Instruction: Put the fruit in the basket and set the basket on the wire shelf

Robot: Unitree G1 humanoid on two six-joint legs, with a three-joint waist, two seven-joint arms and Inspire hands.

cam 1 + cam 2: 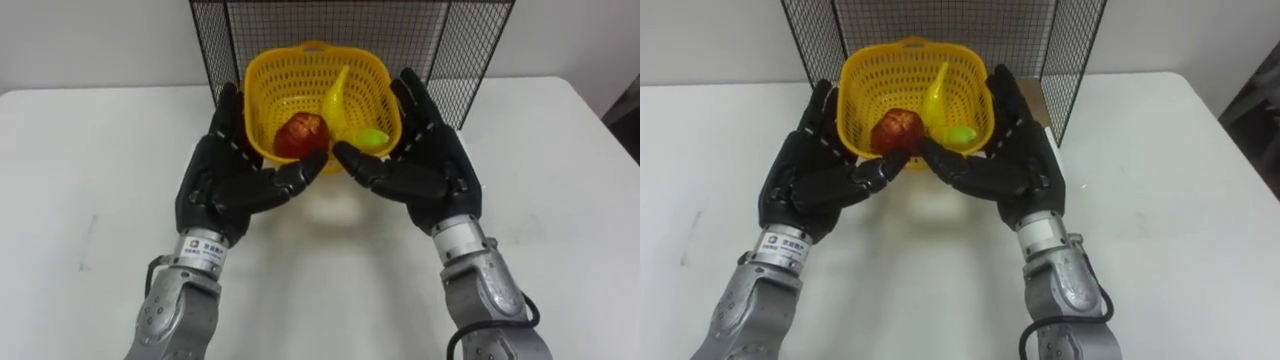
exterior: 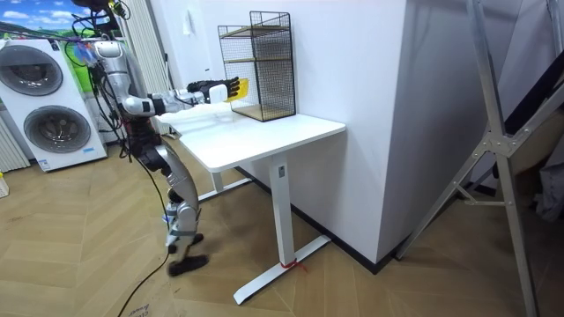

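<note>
White table (image 2: 282,132), white wall (image 2: 344,62), wooden floor (image 2: 88,211), washing machines (image 2: 53,128)

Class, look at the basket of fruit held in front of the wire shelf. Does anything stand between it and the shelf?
Nothing visible does. The basket, pressed between the left hand and the right hand, faces the open front of the wire shelf, with only bare table around.

Left hand (image 1: 815,182), right hand (image 1: 1017,165) press basket (image 1: 868,80) sides; apple (image 1: 897,130), banana (image 1: 936,95), green fruit (image 1: 960,134) inside.

L hand (image 1: 225,180), R hand (image 1: 430,165) black; silver wrist cuffs w/ label; grey forearms.
</note>
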